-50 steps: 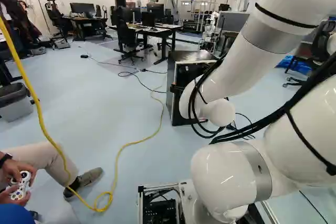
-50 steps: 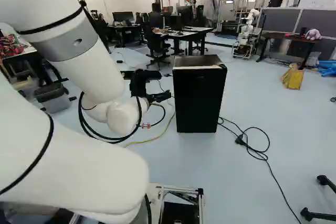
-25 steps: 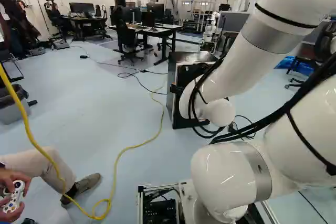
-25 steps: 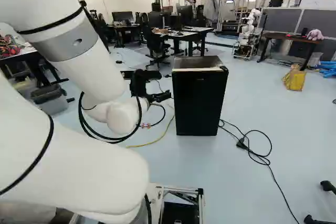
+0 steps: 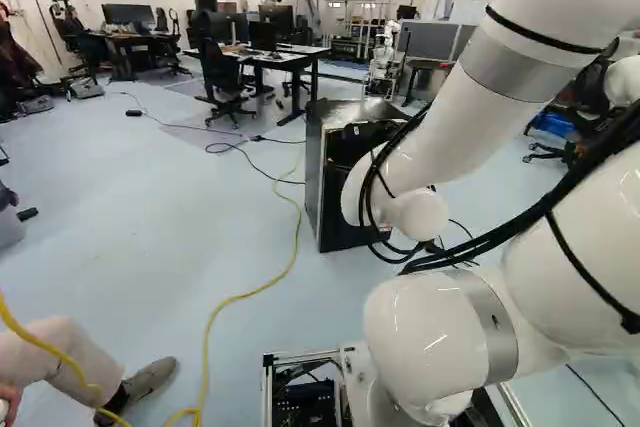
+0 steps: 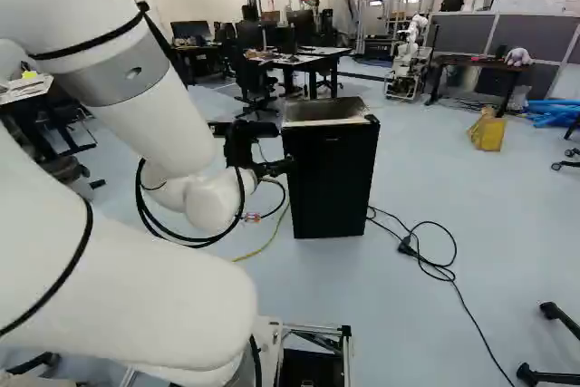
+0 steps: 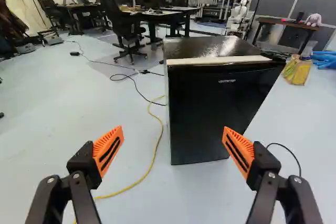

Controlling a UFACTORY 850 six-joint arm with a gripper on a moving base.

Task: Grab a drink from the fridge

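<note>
My black gripper (image 6: 275, 167) appears in the right base view just left of the small black fridge (image 6: 331, 178), partly behind my arm. In the wrist view the gripper (image 7: 172, 134) stands wide open, its orange pads (image 7: 108, 150) far apart with nothing gripped. The fridge (image 7: 220, 114) is ahead of it, a little to one side, its dark front door shut. A pale strip runs along the top front edge. The left base view shows the fridge (image 5: 335, 172) partly hidden by my arm. No drink can be seen.
A yellow cable (image 5: 240, 295) and black cables (image 6: 435, 265) lie on the floor near the fridge. Desks (image 5: 290, 57) and a chair (image 5: 218, 82) stand beyond. Another robot (image 6: 405, 61) is farther back. A seated person's leg and shoe (image 5: 148, 381) are left of the base.
The base has moved, turning right: the room, fridge included, has shifted left in both base views. My arm keeps its pose against its lowest joint.
</note>
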